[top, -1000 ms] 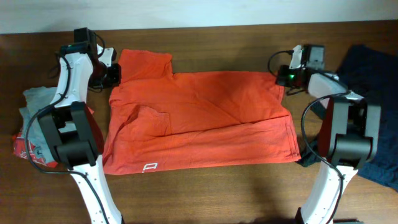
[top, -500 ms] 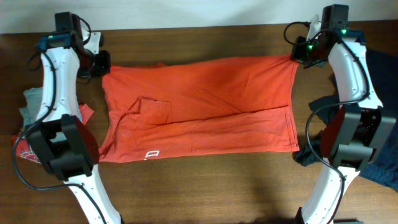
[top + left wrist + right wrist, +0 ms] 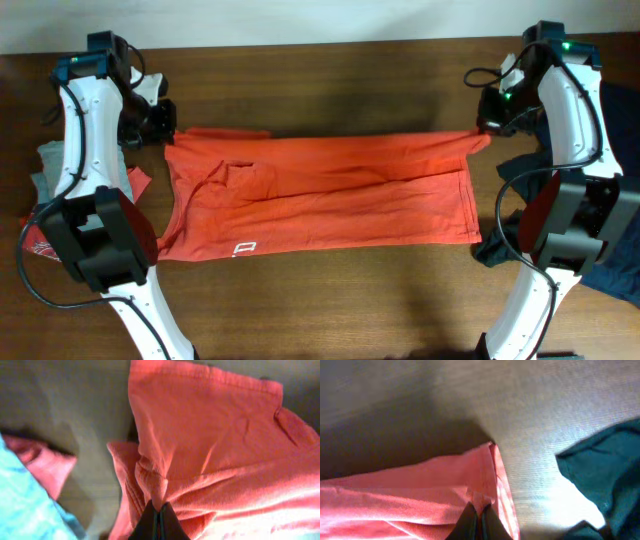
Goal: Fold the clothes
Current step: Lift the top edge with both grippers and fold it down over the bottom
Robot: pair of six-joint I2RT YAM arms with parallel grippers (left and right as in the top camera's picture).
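The orange-red T-shirt (image 3: 320,195) lies as a wide band across the table, with a small white print (image 3: 245,247) near its front left corner. My left gripper (image 3: 162,128) is shut on the shirt's far left corner, and the right gripper (image 3: 486,127) is shut on the far right corner. The far edge is stretched taut between them. In the left wrist view the gripper (image 3: 159,511) pinches bunched orange cloth (image 3: 210,435). In the right wrist view the gripper (image 3: 480,510) pinches the hemmed edge (image 3: 420,490). A dark navy garment (image 3: 612,190) lies at the right.
A pile of grey and light blue cloth (image 3: 50,165) with a red-and-white printed piece (image 3: 38,238) lies at the left edge, also seen as light blue fabric (image 3: 22,505). The navy garment (image 3: 605,475) is close to the right arm. Bare wooden table (image 3: 320,80) lies behind the shirt.
Both grippers spread apart, stretched the shirt's far edge, then carried it toward the front. The shirt now shows as a narrower band.
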